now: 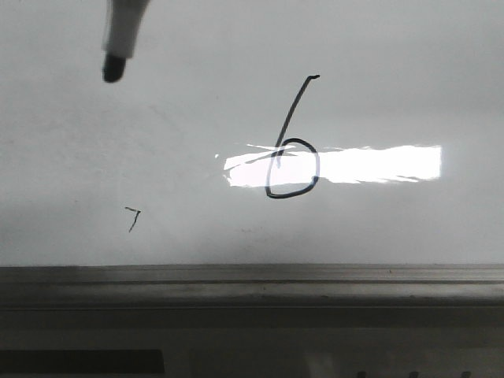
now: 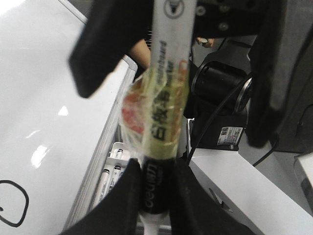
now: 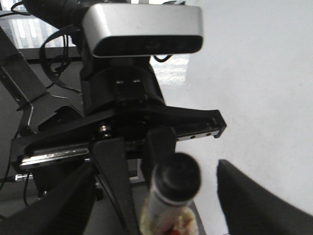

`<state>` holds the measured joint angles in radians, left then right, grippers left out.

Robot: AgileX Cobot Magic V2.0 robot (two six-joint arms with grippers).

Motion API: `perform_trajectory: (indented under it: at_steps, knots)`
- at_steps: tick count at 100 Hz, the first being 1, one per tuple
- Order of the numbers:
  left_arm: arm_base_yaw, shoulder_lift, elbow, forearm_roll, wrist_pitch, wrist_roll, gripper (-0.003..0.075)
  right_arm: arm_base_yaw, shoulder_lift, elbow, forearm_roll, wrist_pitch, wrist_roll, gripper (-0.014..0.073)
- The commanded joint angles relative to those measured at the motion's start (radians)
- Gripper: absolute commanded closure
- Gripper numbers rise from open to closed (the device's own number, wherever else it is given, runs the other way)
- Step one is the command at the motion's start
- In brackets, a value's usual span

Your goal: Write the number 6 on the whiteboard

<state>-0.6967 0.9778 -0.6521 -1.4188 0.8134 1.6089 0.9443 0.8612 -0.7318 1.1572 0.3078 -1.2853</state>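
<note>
The whiteboard (image 1: 157,118) fills the front view, with a bright glare band. The number 6 (image 1: 293,140) is drawn in thin black line at its middle, its loop over the glare. Part of the loop shows in the left wrist view (image 2: 25,198). My left gripper (image 2: 156,166) is shut on a whiteboard marker (image 2: 166,98) wrapped in tape. The marker's black tip (image 1: 113,69) is at the upper left of the board, well left of the 6. My right gripper (image 3: 155,169) is open, its fingers (image 2: 98,49) apart on either side of the marker's rear end (image 3: 177,177).
A small 7-like tick mark (image 1: 134,216) sits low on the board's left. The board's grey metal frame edge (image 1: 252,276) runs along the front. A white tray (image 2: 113,149) holding several spare markers lies beside the frame. The left arm's wrist camera (image 3: 142,29) faces the right wrist.
</note>
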Motion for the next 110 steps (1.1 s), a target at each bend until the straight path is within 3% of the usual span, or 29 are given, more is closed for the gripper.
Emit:
perform_trajectory:
  at_steps: [1,31,51,58,65,82,110]
  knots:
    - [0.000,-0.009,-0.031,-0.070,0.017,-0.010,0.0741,-0.001,-0.016,-0.035,0.030,-0.068,-0.007,0.0017]
    - [0.000,-0.009,-0.015,-0.068,0.015,-0.013,0.0741,-0.003,-0.150,-0.035,0.030,-0.146,-0.007,0.0018]
    - [0.000,-0.009,0.041,-0.071,-0.079,-0.034,0.0741,-0.003,-0.255,-0.033,0.030,-0.185,-0.007,0.0040]
    - [0.000,-0.009,0.059,-0.074,-0.136,-0.052,0.0741,-0.003,-0.284,-0.033,0.042,-0.189,-0.007,0.0099]
    - [0.000,-0.009,0.070,-0.090,-0.198,-0.081,0.0741,-0.003,-0.305,-0.033,0.070,-0.187,-0.007,0.0216]
    - [0.000,-0.008,0.076,-0.188,-0.375,-0.147,0.0741,-0.003,-0.331,-0.033,0.082,-0.155,-0.007,0.0669]
    - [0.000,0.003,0.076,-0.272,-0.712,-0.259,0.0741,-0.003,-0.333,-0.033,0.082,-0.144,-0.007,0.0659]
